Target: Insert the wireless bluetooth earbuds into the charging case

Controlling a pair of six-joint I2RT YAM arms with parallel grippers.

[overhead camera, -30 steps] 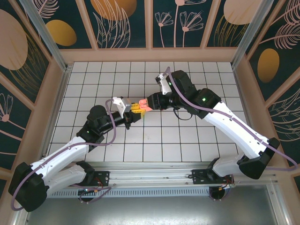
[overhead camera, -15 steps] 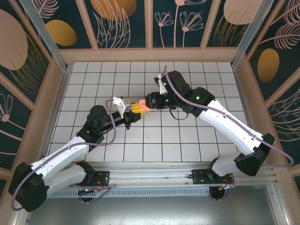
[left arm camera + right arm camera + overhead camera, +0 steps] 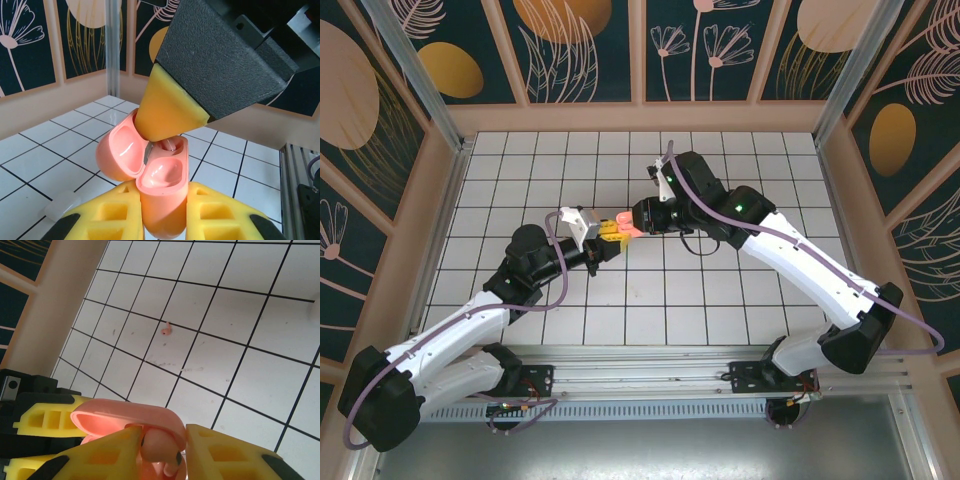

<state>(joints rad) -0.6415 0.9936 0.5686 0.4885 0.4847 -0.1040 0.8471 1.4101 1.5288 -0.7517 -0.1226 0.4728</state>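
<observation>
the left gripper [image 3: 162,202] pinches the open salmon-pink charging case [image 3: 161,175], the right gripper [image 3: 161,440] pinches a pink earbud [image 3: 154,447] at the case's mouth, and a second pink earbud [image 3: 166,330] lies on the tiles [image 3: 240,355].

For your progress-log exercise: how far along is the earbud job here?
Done: the pink case is open, clamped in the left gripper. In hand: the right gripper holds a pink earbud at the case's opening, not clearly seated. Left: another pink earbud lies on the tiles.
</observation>
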